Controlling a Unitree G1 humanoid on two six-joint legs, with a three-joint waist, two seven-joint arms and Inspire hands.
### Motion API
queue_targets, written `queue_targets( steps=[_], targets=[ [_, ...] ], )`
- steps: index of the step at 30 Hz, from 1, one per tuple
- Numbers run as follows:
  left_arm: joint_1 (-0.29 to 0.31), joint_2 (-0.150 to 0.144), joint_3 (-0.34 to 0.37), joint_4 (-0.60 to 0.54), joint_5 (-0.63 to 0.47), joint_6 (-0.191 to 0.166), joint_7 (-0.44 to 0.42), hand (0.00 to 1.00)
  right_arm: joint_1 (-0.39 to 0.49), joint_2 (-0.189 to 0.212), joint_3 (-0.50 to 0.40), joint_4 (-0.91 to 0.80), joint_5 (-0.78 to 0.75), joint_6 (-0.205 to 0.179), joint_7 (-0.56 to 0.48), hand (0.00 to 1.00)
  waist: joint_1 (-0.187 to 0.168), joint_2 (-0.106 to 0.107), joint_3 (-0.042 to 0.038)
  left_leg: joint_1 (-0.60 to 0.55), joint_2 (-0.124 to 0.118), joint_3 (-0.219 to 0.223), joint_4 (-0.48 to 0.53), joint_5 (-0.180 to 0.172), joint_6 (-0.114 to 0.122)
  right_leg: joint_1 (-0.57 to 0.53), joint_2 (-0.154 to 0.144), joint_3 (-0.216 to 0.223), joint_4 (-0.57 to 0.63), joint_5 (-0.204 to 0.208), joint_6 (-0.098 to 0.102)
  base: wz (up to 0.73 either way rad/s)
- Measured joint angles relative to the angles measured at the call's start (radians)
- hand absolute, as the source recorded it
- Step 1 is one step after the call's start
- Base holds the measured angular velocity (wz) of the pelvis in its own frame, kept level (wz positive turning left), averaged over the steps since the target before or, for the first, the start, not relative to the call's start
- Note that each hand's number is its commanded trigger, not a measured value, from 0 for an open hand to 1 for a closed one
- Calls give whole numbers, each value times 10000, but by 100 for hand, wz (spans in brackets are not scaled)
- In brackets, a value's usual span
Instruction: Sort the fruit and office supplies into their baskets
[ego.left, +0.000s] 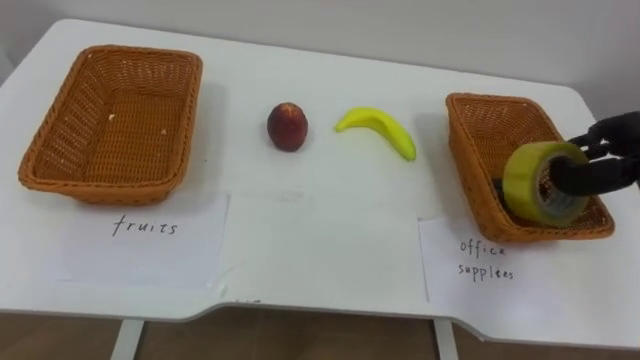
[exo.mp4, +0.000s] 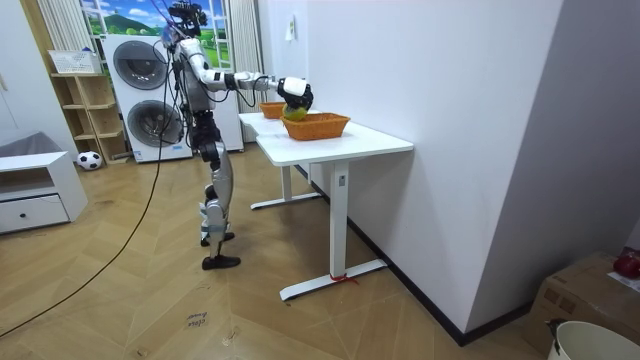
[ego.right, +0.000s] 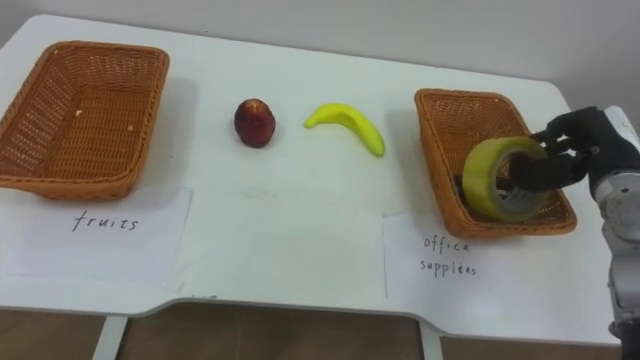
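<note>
Right hand (ego.right: 588, 138): black fingers and black back shell, joined at the wrist to a smooth light grey forearm casing. Room view: arms white-grey with darker joints, torso dark, legs silver-grey with dark knee sections over black feet, a small dark sensor block on top of the head. A thin dark cable trails from the body across the floor toward the room view's left.

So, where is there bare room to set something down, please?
The widest bare stretch of table lies before the peach and banana, between the fruits label and the office label. A narrower gap separates the left basket from the peach. It is crowded at the right basket, where the right hand holds the tape roll.
</note>
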Motion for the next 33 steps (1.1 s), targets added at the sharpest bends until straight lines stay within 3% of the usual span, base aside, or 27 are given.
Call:
queue_targets(
  steps=[4, 5, 8, 15, 33],
  targets=[
    [30, 16, 2, 1, -21, 25, 3, 0, 33, -1, 1, 0, 3, 76, 1, 100, 22, 23, 16, 29, 1, 1, -7, 0, 0, 27, -4, -32, -2, 0, 0, 0],
    [32, 16, 2, 1, -22, 28, 3, 0, 35, -1, 1, 0, -2, 94, 1, 94, 27, 22, 16, 29, 1, 0, -7, 0, 0, 27, -3, -30, 0, 0, 0, 0],
    [10, 16, -2, 3, -27, 45, 3, 0, 37, 4, 104, -12, -116, 161, 17, 0, 67, 36, 25, 32, 2, 3, -20, -6, -3, 23, 1, -20, 17, 0, 0, 0],
    [15, 17, -3, 12, -25, 184, 17, 0, 171, 5, 95, -215, -147, 209, 16, 0, 225, 45, 24, 22, 18, 1, -76, -17, -10, -2, 51, 99, 34, 1, -1, -2],
    [-78, 19, 1, 133, -28, 173, 46, 0, 173, 21, 96, -268, -35, 192, -429, 0, 247, 11, 19, 48, 13, -1, -82, -21, -10, 18, 29, -30, 20, 1, 0, 0]
  ],
)
